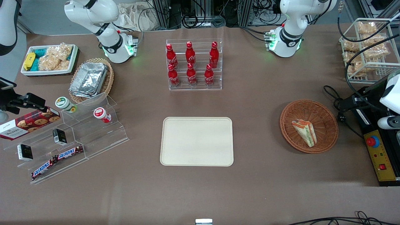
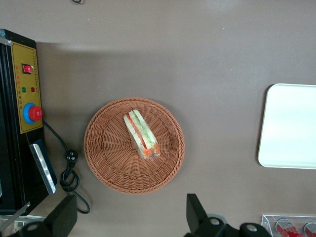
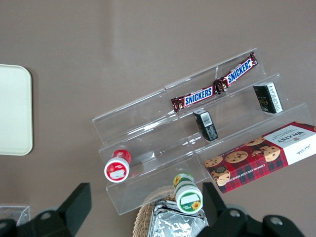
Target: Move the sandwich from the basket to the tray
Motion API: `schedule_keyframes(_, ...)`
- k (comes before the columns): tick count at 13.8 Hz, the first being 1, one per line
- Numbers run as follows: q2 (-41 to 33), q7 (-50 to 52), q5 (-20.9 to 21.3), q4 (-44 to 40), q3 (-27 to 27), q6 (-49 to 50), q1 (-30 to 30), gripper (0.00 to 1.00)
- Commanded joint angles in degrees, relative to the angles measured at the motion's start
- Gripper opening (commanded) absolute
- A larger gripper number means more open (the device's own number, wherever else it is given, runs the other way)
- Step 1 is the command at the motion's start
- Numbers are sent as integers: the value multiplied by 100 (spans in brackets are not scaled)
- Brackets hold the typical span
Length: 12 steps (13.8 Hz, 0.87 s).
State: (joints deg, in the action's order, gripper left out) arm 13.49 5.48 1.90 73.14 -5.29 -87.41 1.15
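One sandwich [image 1: 304, 132], a pale wedge with orange and green layers under clear wrap, lies on its side in the basket [image 1: 325, 114], a round, shallow bowl of reddish-brown wicker at mid-height of the front frame, toward the working arm's end of the table. The tray [image 1: 197, 141], flat, cream and round-cornered with a low rim, sits in the centre of that frame, bare, well apart from the basket, with only brown tabletop [image 1: 256, 175] between them. Six red cola bottles [image 1: 190, 64] stand in a clear acrylic rack [image 1: 195, 86] above the tray in the frame, farther from the camera. Just beside the basket lie a coiled black cable [image 2: 69, 173] and a black-and-yellow control box [image 2: 27, 94] with a red button. The gripper [image 2: 129, 197] hangs high above the table beside the basket, its dark fingers [image 2: 64, 219] spread wide with nothing between them.
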Motion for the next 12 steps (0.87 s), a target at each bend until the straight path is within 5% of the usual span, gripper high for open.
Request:
schedule_keyframes(1, -22, -12, -76, 42, -7, 92, 17, 99)
schedule_keyframes(12, -66, -3, 29, 611, 72, 358, 78, 99)
